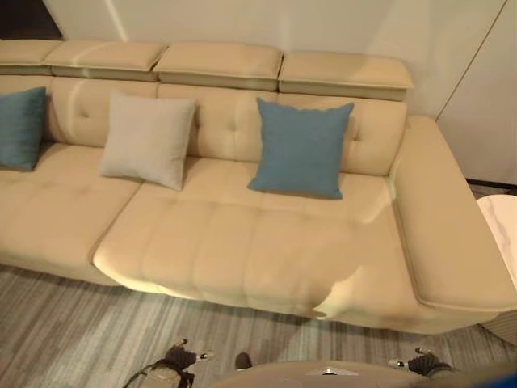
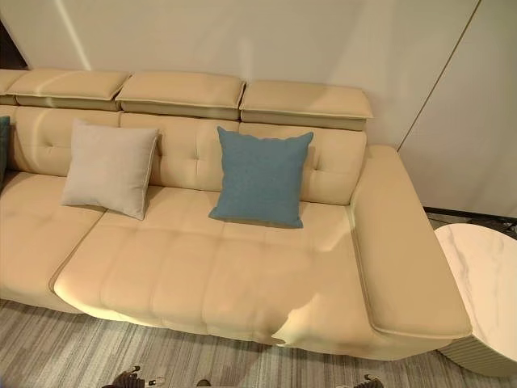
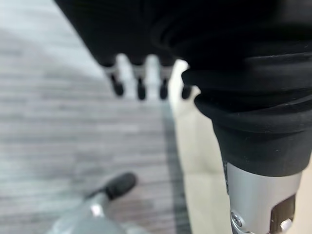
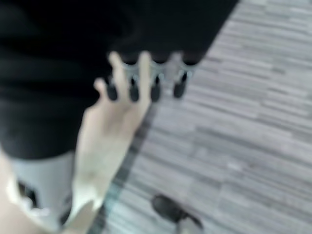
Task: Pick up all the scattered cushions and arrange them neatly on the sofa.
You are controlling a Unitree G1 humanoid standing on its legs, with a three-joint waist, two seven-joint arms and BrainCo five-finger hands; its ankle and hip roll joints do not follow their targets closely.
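Both hands hang low at the bottom edge of the head views, the left hand (image 1: 179,356) at lower left and the right hand (image 1: 418,363) at lower right, each with fingers straight and spread over the grey striped floor (image 3: 73,136), holding nothing. From left to right along the cream sofa (image 1: 266,259), a blue cushion (image 1: 20,128) leans at the far left edge, a pale grey cushion (image 1: 149,139) stands upright against the tufted backrest, and a second blue cushion (image 1: 300,149), square with a woven texture, leans at centre right. At the right edge sits a round white marble side table (image 2: 485,283); no writing is readable on any cushion.
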